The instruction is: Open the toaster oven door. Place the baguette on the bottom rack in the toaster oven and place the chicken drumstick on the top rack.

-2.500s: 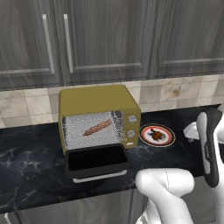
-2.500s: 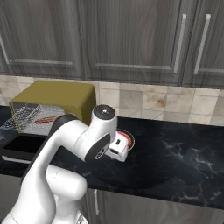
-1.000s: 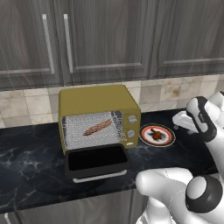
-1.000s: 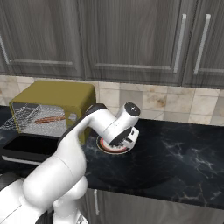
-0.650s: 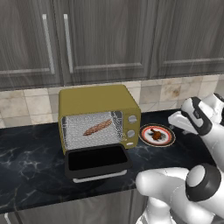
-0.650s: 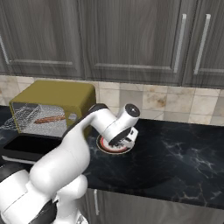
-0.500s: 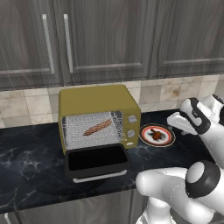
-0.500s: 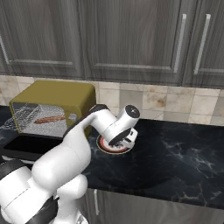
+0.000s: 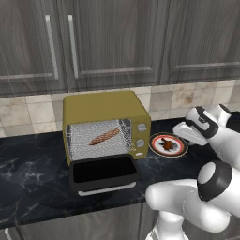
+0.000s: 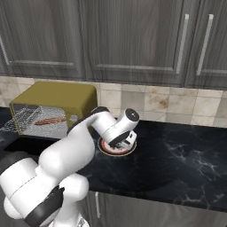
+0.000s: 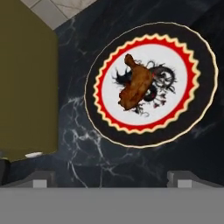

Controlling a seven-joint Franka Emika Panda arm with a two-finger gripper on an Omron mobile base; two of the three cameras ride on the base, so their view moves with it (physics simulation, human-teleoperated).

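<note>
Nearest to us in the hand view, the gripper has its two grey finger tips standing wide apart at the bottom edge, with nothing between them. Just beyond them on the black marble counter lies a round plate with a dark rim and a red zigzag ring, and the chicken drumstick rests near its middle. In the left base view we see the hand hanging over that plate, just right of the toaster oven. The toaster oven door lies folded down and open toward us. Inside, the baguette lies at a slant on a silvery wire rack; we think it is the bottom rack, though the mesh makes the two shelves hard to tell apart. Behind stand a tiled wall and dark wood cabinets.
</note>
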